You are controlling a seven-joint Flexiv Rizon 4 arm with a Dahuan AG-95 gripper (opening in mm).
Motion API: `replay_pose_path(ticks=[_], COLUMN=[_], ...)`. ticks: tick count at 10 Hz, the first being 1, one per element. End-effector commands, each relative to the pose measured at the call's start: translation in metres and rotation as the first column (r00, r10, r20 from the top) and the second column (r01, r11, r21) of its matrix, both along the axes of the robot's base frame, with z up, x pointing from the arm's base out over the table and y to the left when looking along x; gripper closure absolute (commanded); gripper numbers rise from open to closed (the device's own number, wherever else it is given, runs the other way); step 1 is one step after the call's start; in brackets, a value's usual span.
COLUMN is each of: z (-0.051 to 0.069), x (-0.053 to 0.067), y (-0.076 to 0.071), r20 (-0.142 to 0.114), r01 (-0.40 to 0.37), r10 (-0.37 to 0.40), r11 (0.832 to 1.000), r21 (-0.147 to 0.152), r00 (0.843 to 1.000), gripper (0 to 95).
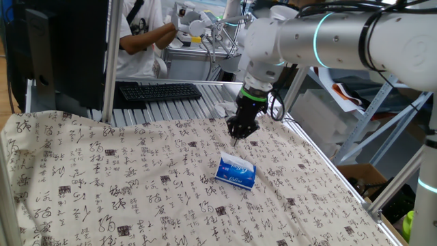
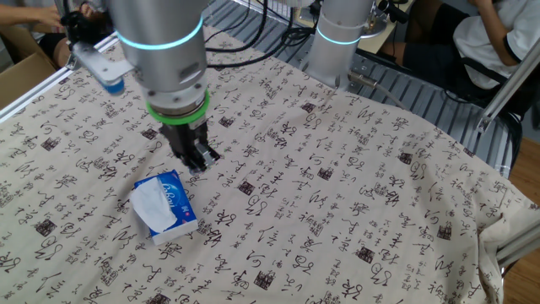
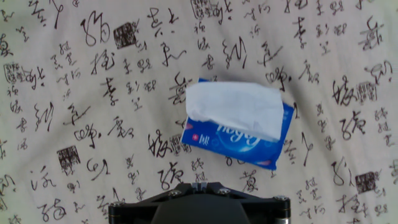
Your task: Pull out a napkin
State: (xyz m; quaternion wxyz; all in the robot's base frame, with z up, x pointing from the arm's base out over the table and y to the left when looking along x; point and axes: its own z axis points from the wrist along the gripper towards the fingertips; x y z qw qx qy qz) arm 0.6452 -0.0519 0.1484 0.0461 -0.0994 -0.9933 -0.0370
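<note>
Napkin [image 3: 235, 107] at frame centre lies loose atop its blue pack [image 3: 239, 140]; my pincer [image 2: 201, 160] hovers empty, fingers together. I should descend, pinching only paper.

Tablecloth [image 3: 93, 93] bears Chinese calligraphy (black); tissue pack [image 3: 236, 140] script seems unreadable

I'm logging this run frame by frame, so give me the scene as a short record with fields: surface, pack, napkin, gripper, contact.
surface: table cloth printed with black calligraphy
pack: blue pack lying flat on the cloth
napkin: white napkin sticking out of the pack's top, draped over it
gripper: gripper above the cloth, beside the pack, fingers pointing down; shut
contact: none; gripper clear of napkin and pack
</note>
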Motion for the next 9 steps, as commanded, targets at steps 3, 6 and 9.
replay_pose_path(ticks=[3,6,9], z=[-0.003,-0.006,-0.009], x=[0.011,0.020,0.027], y=[-0.002,-0.002,-0.003], r20=[-0.020,-0.037,-0.038], r01=[-0.024,-0.051,-0.064], r10=[0.025,0.051,0.064], r11=[1.000,0.999,0.998], r21=[0.009,0.008,0.011], r00=[0.999,0.998,0.997], gripper=[95.0,95.0,95.0])
